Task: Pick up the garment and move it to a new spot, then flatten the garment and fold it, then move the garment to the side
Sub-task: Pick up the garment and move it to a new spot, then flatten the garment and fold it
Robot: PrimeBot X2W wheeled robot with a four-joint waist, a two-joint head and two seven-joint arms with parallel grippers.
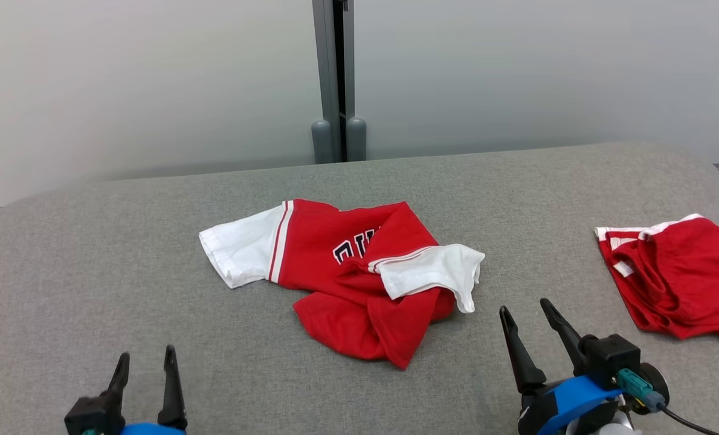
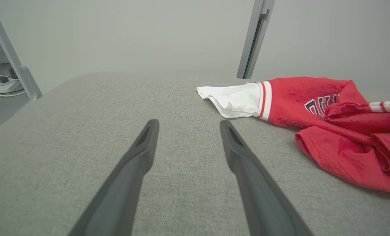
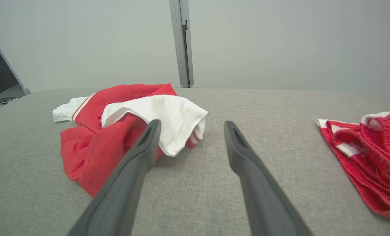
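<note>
A grey fabric-covered counter seen from above, with a pale wall behind it. A red garment, a shirt with white sleeves and dark lettering, lies crumpled near the middle of the counter. One sleeve is spread out to the left, and the other is folded over the red body on the right. The lower hem is bunched toward the near edge.

The left tool hovers at the near left with its fingers apart, holding nothing and well clear of the cloth. The right tool sits at the near right, also spread and empty, just beside the shirt's right sleeve.

A second red garment with white trim lies heaped at the far right.

The shirt looks neither flattened nor folded. Smoothing, folding and moving it aside all seem left to do. Whether it has already been moved to a new spot cannot be told.
</note>
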